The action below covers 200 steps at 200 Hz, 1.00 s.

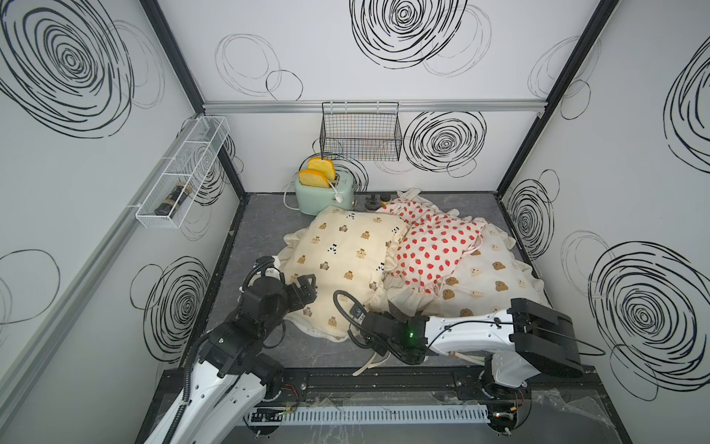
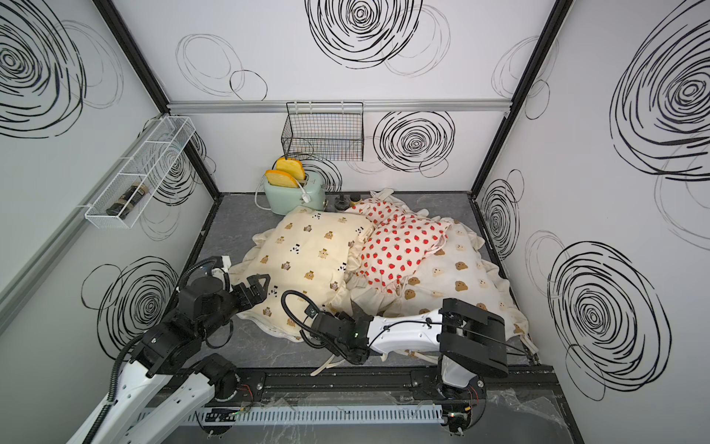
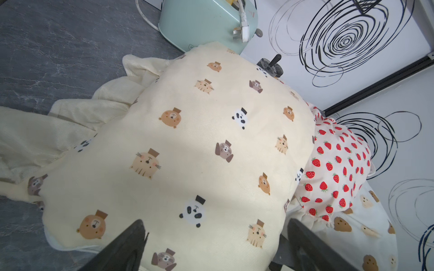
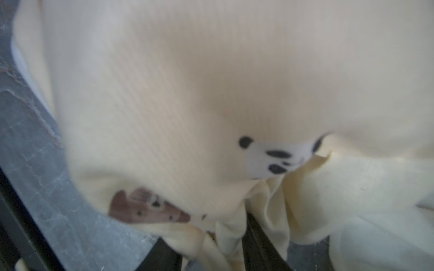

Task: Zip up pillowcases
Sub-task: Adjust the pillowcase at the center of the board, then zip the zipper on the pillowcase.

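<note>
Both top views show the same pile: three pillowcases on the grey table (image 1: 265, 230). The cream pillowcase (image 1: 342, 253) with the little bears and pandas is on the left, puffy, its far corner right up against the mint toaster (image 1: 319, 198). The strawberry pillowcase (image 1: 434, 246) is scrunched up in the middle, pressed against the cream one's right edge and lying partly on the bear-face pillowcase (image 1: 499, 276), which spreads out to the right. The left gripper (image 1: 309, 288) is over the near-left part of the cream one, jaws spread wide, nothing in them. The right gripper (image 1: 393, 309) is down low at that cover's near corner, nosed into the ruffle (image 1: 380, 298). From up here you can't really see its tips.

Left wrist view: two dark fingers (image 3: 122, 246) stand wide apart, with the printed face of the cream pillowcase (image 3: 187, 140) between and beyond them. The strawberry pillowcase (image 3: 338, 164) peeks out behind it, and the toaster (image 3: 199, 21) has its plug (image 3: 242, 35) hanging down the side.

Right wrist view is super close and blurry. Cream cloth fills nearly everything, with a panda print (image 4: 274, 159) in the middle. The ruffle (image 4: 270, 211) hangs bunched between the two black fingers (image 4: 260, 246), which sit fairly near each other. Honestly can't tell whether they're really pinching it or just around it.
</note>
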Motion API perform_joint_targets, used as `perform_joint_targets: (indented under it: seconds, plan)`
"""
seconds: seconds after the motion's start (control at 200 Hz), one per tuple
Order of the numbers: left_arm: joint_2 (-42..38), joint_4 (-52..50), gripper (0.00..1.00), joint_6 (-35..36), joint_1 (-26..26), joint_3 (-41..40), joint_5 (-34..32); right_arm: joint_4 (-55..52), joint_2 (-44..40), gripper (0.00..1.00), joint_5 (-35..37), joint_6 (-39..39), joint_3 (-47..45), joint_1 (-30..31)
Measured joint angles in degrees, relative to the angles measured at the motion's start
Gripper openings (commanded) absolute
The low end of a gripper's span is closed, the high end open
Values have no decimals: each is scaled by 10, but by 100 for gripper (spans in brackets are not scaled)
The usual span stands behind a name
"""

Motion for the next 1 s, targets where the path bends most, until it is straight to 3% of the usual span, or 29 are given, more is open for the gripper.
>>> perform_joint_targets:
  seconds: [0.26, 0.62, 0.79, 1.001]
  plan:
    - [5, 0, 99, -9, -25, -3, -12, 26, -27, 14, -19, -18, -13, -31]
    - [24, 0, 96, -36, -118, -3, -68, 40, -113, 4, -63, -29, -35, -84]
    - [32, 7, 89, -54, -223, -5, -125, 38, -137, 1, -93, -29, -38, -112]
    - [80, 28, 84, -71, -417, -12, -228, 32, -144, 0, -131, -28, -28, -126]
